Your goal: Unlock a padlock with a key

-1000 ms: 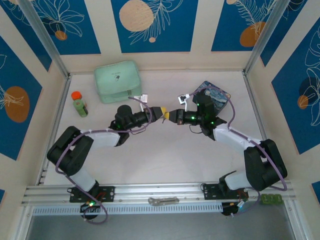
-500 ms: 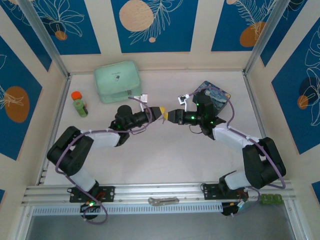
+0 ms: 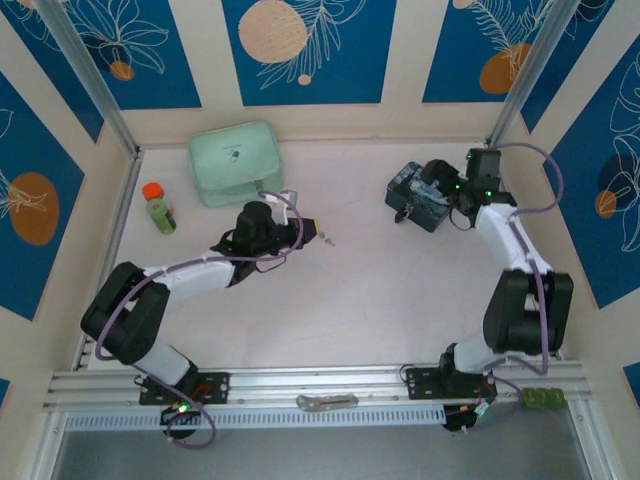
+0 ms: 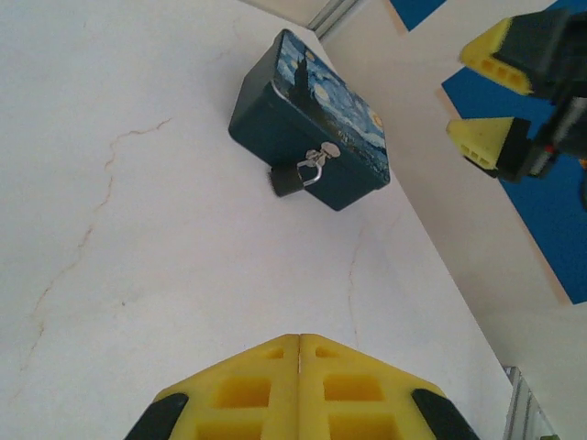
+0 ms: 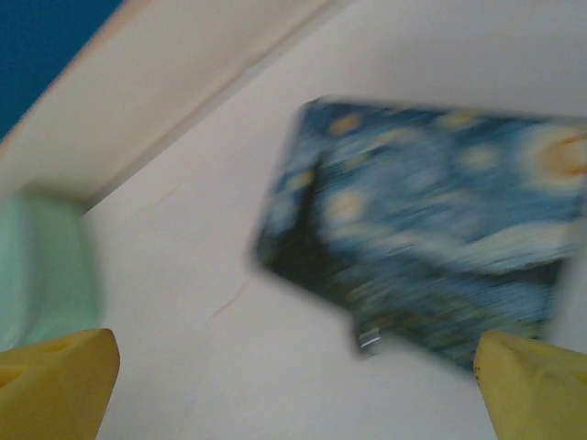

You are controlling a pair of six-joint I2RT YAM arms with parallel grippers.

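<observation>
One padlock beyond left end effector

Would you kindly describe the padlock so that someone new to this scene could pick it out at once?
Find the dark blue night-sky tin at the far right of the table. A silvery clasp sits on its side wall, and the padlock hangs from it: a tiny dark-looking block with a thin shackle, far smaller than the tin.
</observation>
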